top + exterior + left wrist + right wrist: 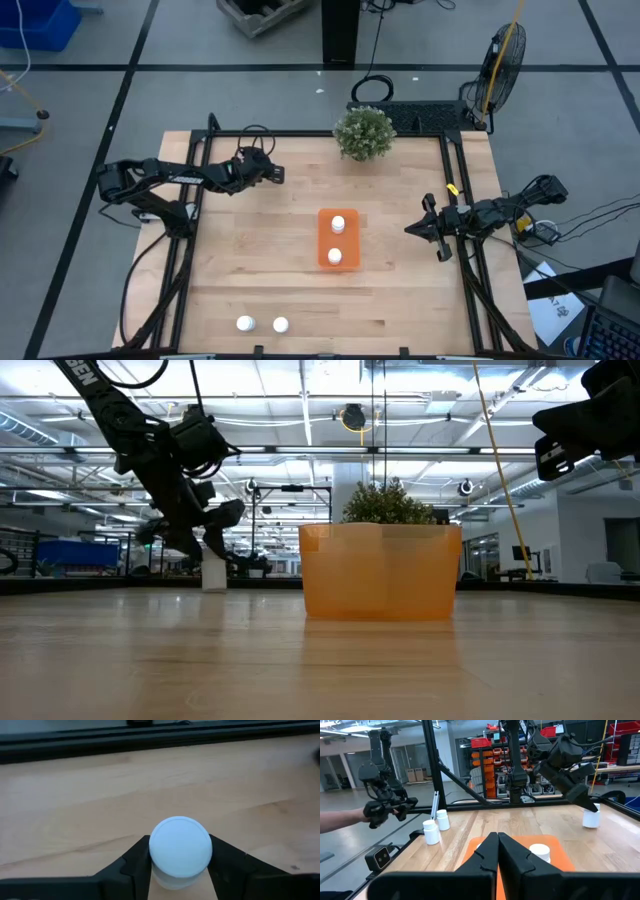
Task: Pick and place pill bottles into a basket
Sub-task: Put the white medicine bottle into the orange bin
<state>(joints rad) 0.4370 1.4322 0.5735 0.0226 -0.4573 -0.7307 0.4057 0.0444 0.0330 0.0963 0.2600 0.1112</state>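
My left gripper (272,173) is at the table's far left, shut on a white pill bottle (180,845) that stands on the wood (213,574); the gripper hides this bottle in the high view. The orange basket (338,240) lies at mid-table with two bottles in it (339,223) (335,257). Two more bottles (245,323) (281,324) stand near the table's near edge. My right gripper (413,229) is shut and empty, right of the basket, pointing at it (497,845). My left gripper pinches the bottle's sides just under its cap (156,872) between its two fingers, one on each side. The fingers (222,517) come slanting down from above and from the table's left. The bottle is upright, its base on the table.
A round green potted plant (364,132) stands at the table's far edge, behind the basket. Black frame rails run along the table's sides (455,200). A person's forearm (340,820) shows beyond the table's near edge. Bare wood lies between my left gripper and the basket.
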